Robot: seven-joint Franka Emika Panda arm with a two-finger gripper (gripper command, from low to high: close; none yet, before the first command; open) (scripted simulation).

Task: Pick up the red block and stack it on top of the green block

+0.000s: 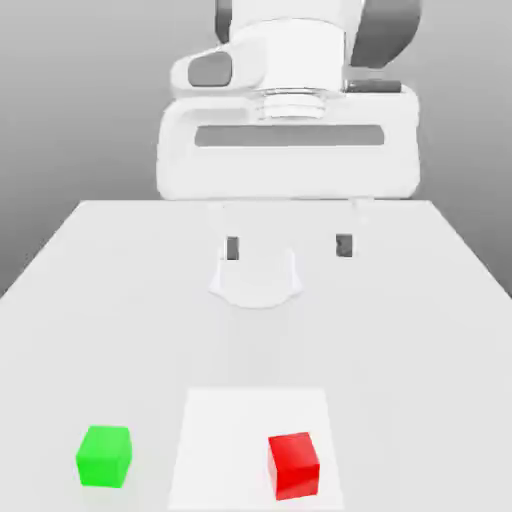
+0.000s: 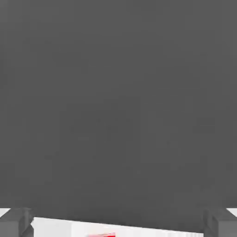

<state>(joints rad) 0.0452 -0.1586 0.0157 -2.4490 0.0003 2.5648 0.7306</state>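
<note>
Green block (image 1: 104, 457) in exterior view, red block (image 1: 294, 466) in both.

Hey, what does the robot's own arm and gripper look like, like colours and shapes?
The arm is white with dark grey joint sections. The gripper has a wide, rounded white body with a long grey slot across it, and fingers with small, dark, squarish pads.

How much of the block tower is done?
None yet: the red block and green block sit apart on the table. The fingers are wide open with nothing between them. Grabbing red, lifting it and setting it on green are all left.
</note>
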